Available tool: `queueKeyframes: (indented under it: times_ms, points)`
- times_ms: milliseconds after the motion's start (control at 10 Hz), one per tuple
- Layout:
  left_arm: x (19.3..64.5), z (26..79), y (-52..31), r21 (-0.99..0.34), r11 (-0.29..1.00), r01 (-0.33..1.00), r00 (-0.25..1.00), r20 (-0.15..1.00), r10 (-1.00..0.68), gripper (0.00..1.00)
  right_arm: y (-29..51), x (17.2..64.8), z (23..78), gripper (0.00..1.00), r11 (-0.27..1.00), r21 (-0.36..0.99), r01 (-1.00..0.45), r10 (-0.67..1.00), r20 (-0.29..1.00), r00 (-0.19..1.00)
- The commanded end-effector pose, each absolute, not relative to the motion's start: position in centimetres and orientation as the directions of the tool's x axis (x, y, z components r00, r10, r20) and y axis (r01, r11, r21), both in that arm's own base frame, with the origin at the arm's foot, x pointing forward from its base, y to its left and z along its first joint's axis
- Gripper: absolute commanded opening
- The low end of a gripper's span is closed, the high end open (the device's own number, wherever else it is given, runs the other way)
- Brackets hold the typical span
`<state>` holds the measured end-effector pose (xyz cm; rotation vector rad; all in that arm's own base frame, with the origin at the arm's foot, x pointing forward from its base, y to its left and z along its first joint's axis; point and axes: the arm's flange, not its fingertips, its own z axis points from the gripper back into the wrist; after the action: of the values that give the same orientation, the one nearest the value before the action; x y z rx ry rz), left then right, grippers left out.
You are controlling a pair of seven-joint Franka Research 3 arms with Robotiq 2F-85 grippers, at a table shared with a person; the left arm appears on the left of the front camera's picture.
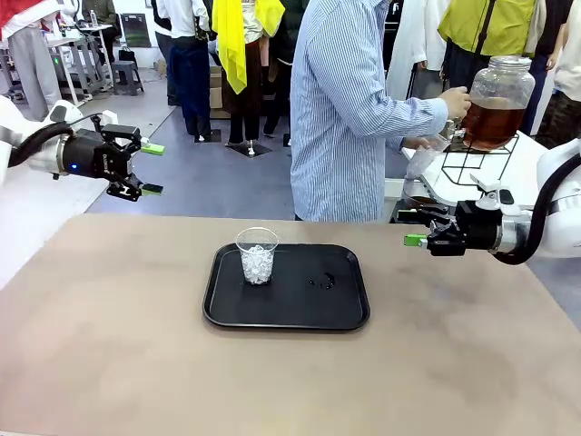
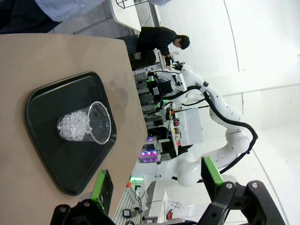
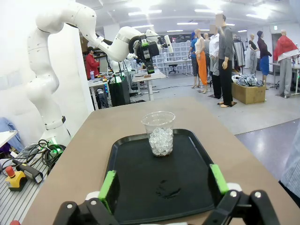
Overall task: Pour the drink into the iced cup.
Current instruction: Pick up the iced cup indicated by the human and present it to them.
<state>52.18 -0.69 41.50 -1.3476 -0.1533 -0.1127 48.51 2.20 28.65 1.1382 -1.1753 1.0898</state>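
The iced cup [image 1: 257, 256], a clear plastic cup with ice in its lower half, stands upright on the left part of a black tray [image 1: 300, 313]. The drink [image 1: 491, 122] is amber liquid in a big glass jar on a wire stand at the far right. A person's hand rests at the jar's tap, and the other hand holds a clear cup [image 1: 423, 160] below it. My left gripper [image 1: 152, 169] hovers open, high and left of the tray. My right gripper [image 1: 413, 227] hovers open to the right of the tray. The wrist views show the iced cup [image 2: 86, 127] [image 3: 159, 133] beyond open, empty jaws [image 2: 157, 187] [image 3: 163, 183].
A few dark drops [image 1: 322, 282] lie on the tray to the right of the cup. The person in a striped shirt [image 1: 340, 109] stands at the far edge, turned toward a white side table [image 1: 472, 182]. Bare brown tabletop [image 1: 136, 363] surrounds the tray.
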Motion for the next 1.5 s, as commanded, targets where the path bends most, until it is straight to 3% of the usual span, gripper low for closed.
queueKeyframes:
  times_ms: [0, 1400]
  points:
    - [51.89, 41.66, -0.77, -0.96, 0.222, 0.171, 0.984, 0.178, 0.012, 1.0, 2.38, 48.78, 28.97, 1.0, 0.107, 0.068, -0.992, 0.036, 0.997, 0.072]
    - [51.89, 41.66, -0.77, -0.96, 0.222, 0.171, 0.984, 0.178, 0.012, 1.0, 2.38, 48.78, 28.97, 1.0, 0.107, 0.068, -0.992, 0.036, 0.997, 0.072]
